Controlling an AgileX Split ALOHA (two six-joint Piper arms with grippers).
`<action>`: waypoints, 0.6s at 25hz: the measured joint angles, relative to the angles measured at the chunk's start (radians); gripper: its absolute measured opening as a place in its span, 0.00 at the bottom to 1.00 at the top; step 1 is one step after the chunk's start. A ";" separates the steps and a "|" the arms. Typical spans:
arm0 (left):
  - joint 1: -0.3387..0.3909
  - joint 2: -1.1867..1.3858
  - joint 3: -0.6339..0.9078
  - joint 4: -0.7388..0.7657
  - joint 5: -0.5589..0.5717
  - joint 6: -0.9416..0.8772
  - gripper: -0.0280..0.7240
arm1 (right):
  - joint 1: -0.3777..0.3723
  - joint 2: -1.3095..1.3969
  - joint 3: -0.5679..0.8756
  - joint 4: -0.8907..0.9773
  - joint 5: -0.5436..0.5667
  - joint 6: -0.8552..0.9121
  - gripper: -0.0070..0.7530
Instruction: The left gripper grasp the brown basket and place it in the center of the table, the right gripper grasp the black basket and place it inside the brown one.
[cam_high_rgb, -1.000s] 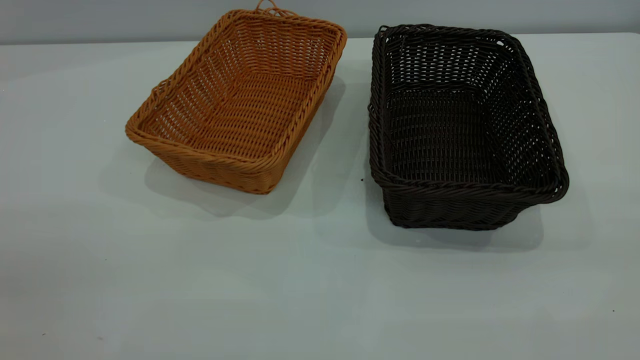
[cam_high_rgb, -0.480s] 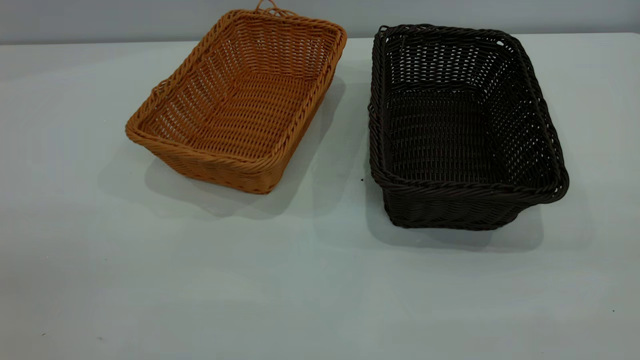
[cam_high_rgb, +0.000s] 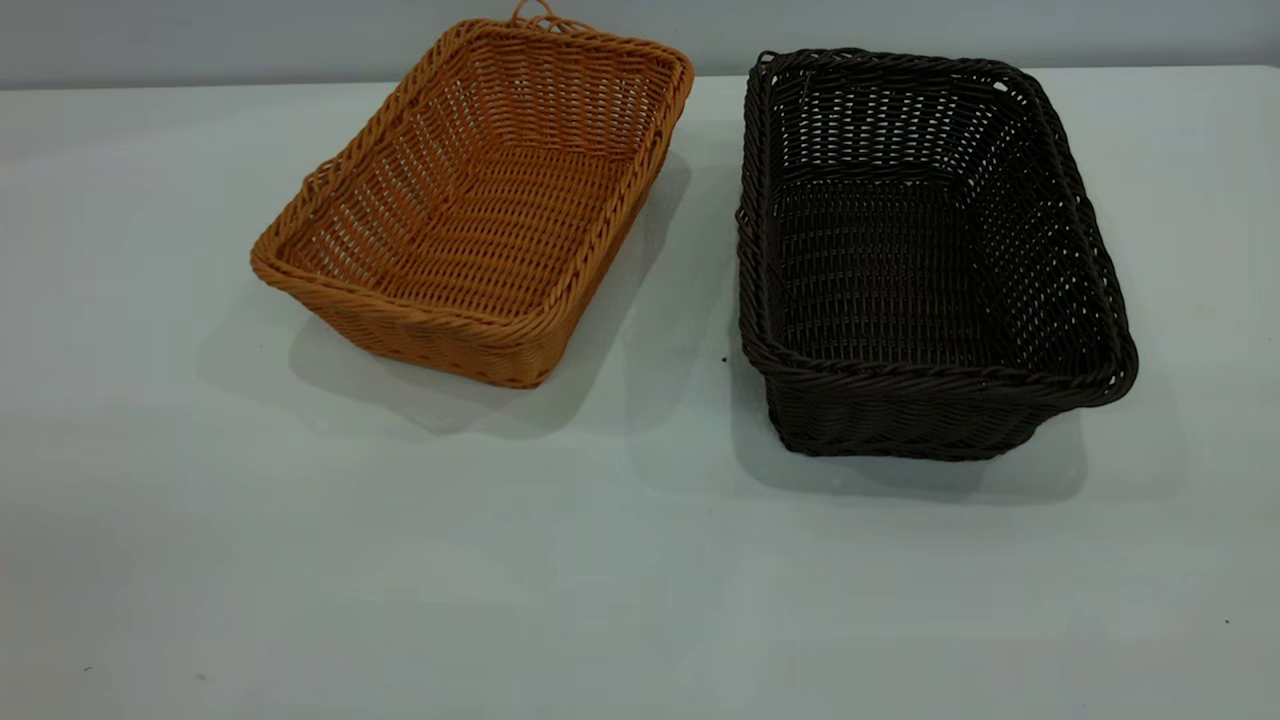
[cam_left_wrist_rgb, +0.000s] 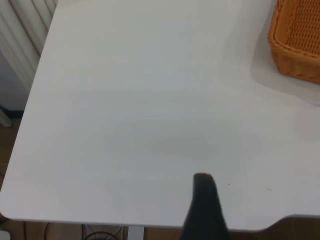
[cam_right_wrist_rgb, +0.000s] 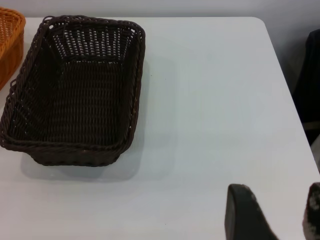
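On table (cam_high_rgb: 640, 560): 1 brown basket (cam_high_rgb: 480, 220), 1 black basket (cam_high_rgb: 920, 260), apart; right hand (cam_right_wrist_rgb: 272, 212) spread, left hand (cam_left_wrist_rgb: 204, 210) can't tell.

Orange-tan brown basket (cam_high_rgb: 470, 200) angled on table (cam_high_rgb: 400, 560), black basket (cam_high_rgb: 925, 250) just beside, both empty

brown basket (cam_high_rgb: 470, 215): orange-tan woven wicker, braided rim, slight sheen (plastic rattan maybe, can't tell). black basket (cam_high_rgb: 925, 260): same weave, very dark, open-weave sides. table (cam_high_rgb: 600, 580): smooth pale matt top. left gripper (cam_left_wrist_rgb: 204, 210), right gripper (cam_right_wrist_rgb: 272, 212): matt black.
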 joint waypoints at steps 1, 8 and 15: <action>0.000 0.000 0.000 0.000 0.000 0.000 0.72 | 0.000 0.000 0.000 0.000 0.000 0.000 0.32; 0.000 0.051 -0.029 0.000 -0.003 -0.016 0.72 | 0.000 0.000 0.000 0.004 0.000 0.000 0.32; 0.000 0.253 -0.142 0.000 -0.154 -0.023 0.72 | 0.000 0.000 0.000 0.017 0.000 0.000 0.33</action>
